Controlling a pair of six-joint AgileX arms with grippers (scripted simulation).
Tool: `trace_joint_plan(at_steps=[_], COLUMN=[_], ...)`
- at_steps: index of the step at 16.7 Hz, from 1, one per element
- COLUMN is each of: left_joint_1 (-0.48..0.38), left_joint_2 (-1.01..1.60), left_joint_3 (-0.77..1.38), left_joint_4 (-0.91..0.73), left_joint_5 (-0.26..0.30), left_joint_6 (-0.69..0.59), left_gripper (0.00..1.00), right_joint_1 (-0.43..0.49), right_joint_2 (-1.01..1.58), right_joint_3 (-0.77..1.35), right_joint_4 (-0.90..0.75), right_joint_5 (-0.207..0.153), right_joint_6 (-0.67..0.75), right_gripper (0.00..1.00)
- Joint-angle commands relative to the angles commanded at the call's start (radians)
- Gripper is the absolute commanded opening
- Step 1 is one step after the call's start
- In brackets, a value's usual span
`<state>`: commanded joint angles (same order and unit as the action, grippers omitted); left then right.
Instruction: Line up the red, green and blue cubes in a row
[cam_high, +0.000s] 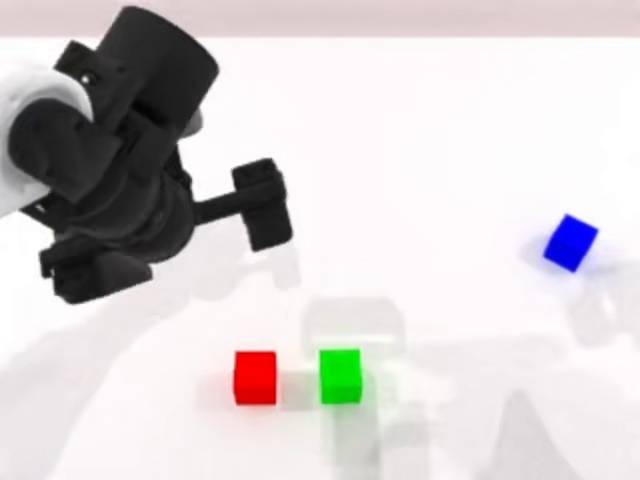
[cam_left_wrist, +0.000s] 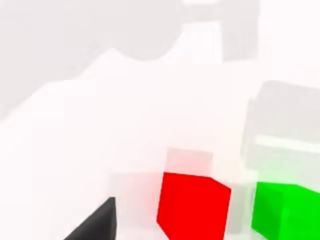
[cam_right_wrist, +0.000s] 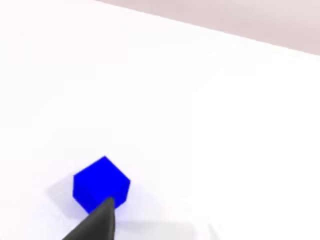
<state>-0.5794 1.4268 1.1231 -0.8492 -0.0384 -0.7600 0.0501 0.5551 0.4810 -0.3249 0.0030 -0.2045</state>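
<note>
- The red cube (cam_high: 255, 377) and the green cube (cam_high: 340, 376) are sitting side by side on the white counter (cam_high: 440, 150), near the front edge of the top view, red to the left of green, with a narrow gap showing between them, so they are not touching
- The blue cube (cam_high: 571, 242) is lying well apart from that pair, far over on the right of the counter and farther back, turned at an angle to the other two
- The left jaws (cam_high: 262, 204) are hanging over the left half of the counter, behind and slightly left of the red cube, clear of all three cubes and holding nothing; how wide they are standing cannot be told
- In the left wrist view the red cube (cam_left_wrist: 192, 205) and the green cube (cam_left_wrist: 285, 212) are both showing to the right of a dark fingertip (cam_left_wrist: 97, 225), neither one touched by it
- The right arm itself is not showing in the top view
- In the right wrist view the blue cube (cam_right_wrist: 100, 182) is sitting directly past a dark fingertip (cam_right_wrist: 95, 222), whose point is overlapping the cube's near corner; whether it is touching cannot be told, nor how wide the right jaws are standing
</note>
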Motion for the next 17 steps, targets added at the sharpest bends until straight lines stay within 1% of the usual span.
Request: trace_joint_plan(at_steps=[4,7,10,14,17], left_joint_1=[0.183,0.311,0.421,0.532,0.581], left_joint_2=[-0.434,-0.738,-0.985,-1.251,-1.379], left_joint_3=[-0.344,-0.593,-0.801,-1.002,-1.09], left_joint_4=[0.22,0.383,0.54,0.721,0.812], left_joint_5=[-0.001,0.0,0.007,0.023,0.034], left_joint_6=[0.145,0.283,0.433,0.617,0.716], left_gripper=[1.0,1.0,1.0,1.0,1.0], right_joint_1=[0.038,0.067,0.092,0.118,0.13], right_joint_2=[0.426,0.757,1.056,1.375,1.522], right_joint_3=[0.324,0.577,0.814,1.076,1.208], right_joint_4=[-0.243,-0.434,-0.6,-0.762,-0.833], right_joint_5=[0.002,0.003,0.005,0.003,0.001], right_joint_6=[-0.148,-0.264,-0.367,-0.474,-0.524], right_gripper=[1.0,1.0,1.0,1.0,1.0])
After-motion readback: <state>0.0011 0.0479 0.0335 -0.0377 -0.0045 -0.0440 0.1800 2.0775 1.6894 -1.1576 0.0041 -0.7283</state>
